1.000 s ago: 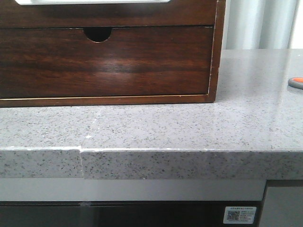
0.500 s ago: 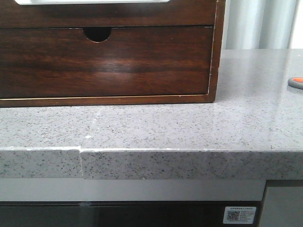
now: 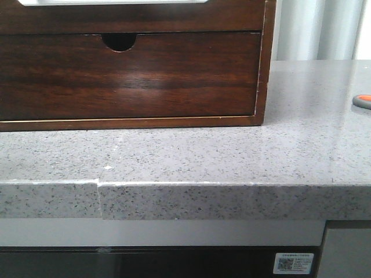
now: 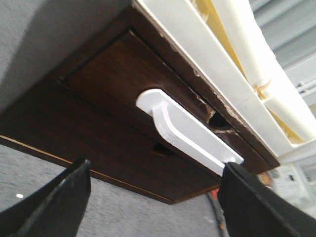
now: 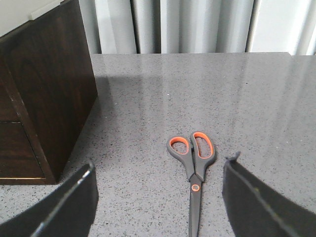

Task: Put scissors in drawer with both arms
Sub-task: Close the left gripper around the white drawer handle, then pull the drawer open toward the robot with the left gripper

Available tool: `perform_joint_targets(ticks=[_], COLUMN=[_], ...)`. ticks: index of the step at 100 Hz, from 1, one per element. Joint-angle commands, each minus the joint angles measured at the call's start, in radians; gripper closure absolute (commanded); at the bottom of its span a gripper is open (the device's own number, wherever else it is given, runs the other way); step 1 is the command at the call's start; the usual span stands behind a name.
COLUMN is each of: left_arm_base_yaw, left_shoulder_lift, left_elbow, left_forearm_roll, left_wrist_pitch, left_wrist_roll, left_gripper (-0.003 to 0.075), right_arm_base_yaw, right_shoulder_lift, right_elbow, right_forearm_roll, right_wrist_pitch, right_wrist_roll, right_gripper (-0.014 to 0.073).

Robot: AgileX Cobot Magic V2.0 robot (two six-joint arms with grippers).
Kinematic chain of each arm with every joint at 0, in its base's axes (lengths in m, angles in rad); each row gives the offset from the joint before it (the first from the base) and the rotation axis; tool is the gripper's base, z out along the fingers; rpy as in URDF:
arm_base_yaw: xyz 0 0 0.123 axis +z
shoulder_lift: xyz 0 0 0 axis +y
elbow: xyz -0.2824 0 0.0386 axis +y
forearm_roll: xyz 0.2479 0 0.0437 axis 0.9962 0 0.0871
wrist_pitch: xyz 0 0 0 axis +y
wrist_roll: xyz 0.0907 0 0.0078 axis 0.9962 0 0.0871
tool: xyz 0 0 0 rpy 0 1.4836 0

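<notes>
The scissors [image 5: 193, 165] lie flat on the grey counter, with grey handles, orange loop linings and shut blades. Only one loop [image 3: 363, 101] shows at the front view's right edge. My right gripper [image 5: 160, 207] is open above the counter, and the scissors lie between its fingers, touching neither. The drawer [image 3: 145, 17] is the upper one of the dark wooden cabinet and looks shut, with a white handle piece [image 4: 187, 131] on its front [image 4: 108, 74]. My left gripper [image 4: 153, 217] is open and empty, hovering in front of the cabinet. Neither gripper shows in the front view.
The lower drawer [image 3: 145, 75] has a small half-round notch [image 3: 119, 41] and is shut. A white tray [image 4: 207, 54] sits on top of the cabinet. The cabinet's side [image 5: 49, 89] stands left of the scissors. Curtains [image 5: 173, 24] hang behind the counter [image 3: 232, 156].
</notes>
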Motion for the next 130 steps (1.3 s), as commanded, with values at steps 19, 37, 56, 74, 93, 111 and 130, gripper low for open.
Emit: perform_joint_targets(ticks=[19,37,56,74,93,111,130], left_arm_base_yaw=[0.003,0.003,0.003,0.003,0.004,0.004,0.004], left_shoulder_lift=[0.204,0.335,0.451,0.518,0.536,0.536,0.536], left_elbow=[-0.034,-0.036,-0.036,-0.084,-0.146,-0.155,-0.155], left_forearm_roll=[-0.486,-0.632,-0.798,-0.798,-0.798,-0.796,-0.798], left_wrist_pitch=[0.119,0.221,0.361,0.431,0.416,0.342,0.313], left_wrist_roll=[0.328,0.447,0.605,0.616,0.646,0.65,0.66], left_gripper=[0.0288,0.0363,0.041,0.042,0.042,0.042,0.042], right_arm_base_yaw=[-0.009,-0.009,-0.009,-0.009,-0.009,-0.009,-0.009], right_shoulder_lift=[0.016,0.016,0.016,0.016,0.016,0.016,0.016], right_elbow=[-0.034,-0.034,-0.034,-0.034,-0.034,-0.034,-0.034], right_forearm_roll=[-0.017,-0.017,-0.017,-0.017,-0.017,-0.017,-0.017], right_wrist_pitch=[-0.078,-0.078,-0.078,-0.078,-0.078,-0.078,-0.078], right_wrist_roll=[-0.005,-0.005,-0.005,-0.005,-0.005,-0.005,-0.005], right_gripper=[0.0117,0.0117,0.0117,0.0117,0.0117,0.0117,0.0117])
